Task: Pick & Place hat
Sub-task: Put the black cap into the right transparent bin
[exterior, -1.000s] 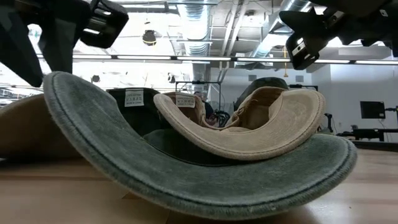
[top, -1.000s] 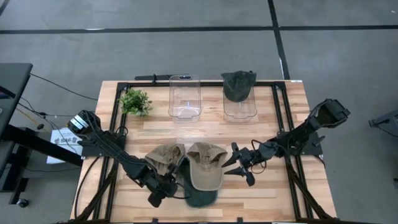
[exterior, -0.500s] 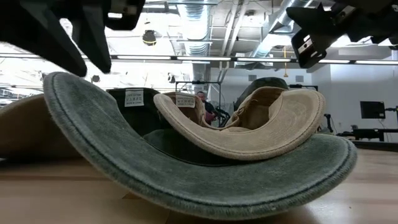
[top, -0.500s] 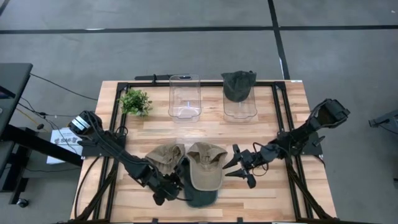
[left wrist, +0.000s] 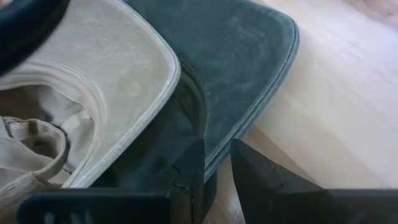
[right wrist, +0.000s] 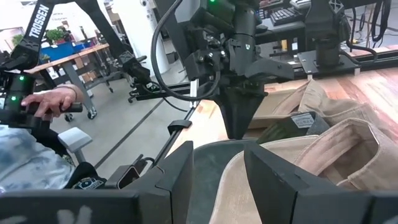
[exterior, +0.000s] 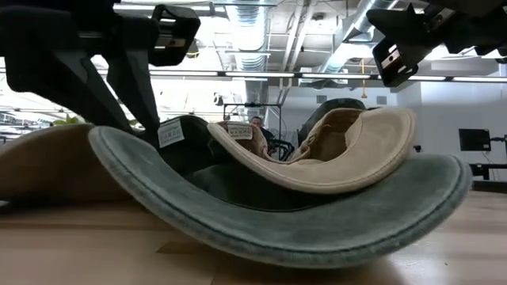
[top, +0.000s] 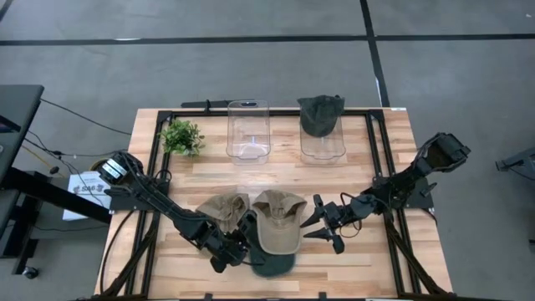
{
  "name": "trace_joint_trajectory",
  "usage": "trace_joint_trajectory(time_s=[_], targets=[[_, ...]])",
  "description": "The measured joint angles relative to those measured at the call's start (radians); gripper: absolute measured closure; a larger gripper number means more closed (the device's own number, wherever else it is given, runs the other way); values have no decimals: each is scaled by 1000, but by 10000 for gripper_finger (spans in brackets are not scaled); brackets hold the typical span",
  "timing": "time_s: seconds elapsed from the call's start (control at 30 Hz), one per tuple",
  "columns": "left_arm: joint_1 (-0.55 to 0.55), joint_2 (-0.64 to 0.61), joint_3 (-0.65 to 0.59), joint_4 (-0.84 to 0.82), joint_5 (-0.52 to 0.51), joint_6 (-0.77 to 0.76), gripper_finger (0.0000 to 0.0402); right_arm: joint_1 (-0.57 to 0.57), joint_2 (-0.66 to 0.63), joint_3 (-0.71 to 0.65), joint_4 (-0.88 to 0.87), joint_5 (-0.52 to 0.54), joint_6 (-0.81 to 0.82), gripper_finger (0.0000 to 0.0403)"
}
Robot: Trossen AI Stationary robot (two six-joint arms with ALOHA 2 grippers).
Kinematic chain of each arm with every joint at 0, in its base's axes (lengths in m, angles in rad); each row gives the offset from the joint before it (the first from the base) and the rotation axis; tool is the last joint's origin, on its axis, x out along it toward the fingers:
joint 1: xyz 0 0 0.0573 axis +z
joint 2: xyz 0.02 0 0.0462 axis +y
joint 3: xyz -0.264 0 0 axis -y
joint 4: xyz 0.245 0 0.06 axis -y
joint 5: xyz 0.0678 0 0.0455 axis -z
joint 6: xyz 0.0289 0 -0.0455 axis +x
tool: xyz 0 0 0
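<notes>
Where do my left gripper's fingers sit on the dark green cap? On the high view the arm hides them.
Observer: The left gripper has one finger on each side of the dark green cap's brim edge, with a narrow gap between them.
Operator: Is the lighter tan cap resting on that brim?
Observer: Yes, the low view shows the lighter tan cap's brim lying on it.
Operator: And the right gripper?
Observer: The right gripper hangs open above the table, touching nothing.

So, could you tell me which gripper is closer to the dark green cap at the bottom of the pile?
Left. The left gripper sits at the dark green cap, its brim edge between the fingers; the right gripper hangs apart beside the tan cap.
</notes>
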Motion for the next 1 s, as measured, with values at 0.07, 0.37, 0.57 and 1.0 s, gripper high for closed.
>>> trace_joint_trajectory(time_s=[0.07,0.37,0.57,1.0], targets=[[-2,0,0,0,12,-12,325,0,0,0,0,0,0,268],[0,0,0,-1,24,-25,325,0,0,0,0,0,-7,268],[16,1,0,1,26,-25,325,0,0,0,0,0,-7,269],[55,2,0,62,114,-53,325,0,0,0,8,5,-9,269]])
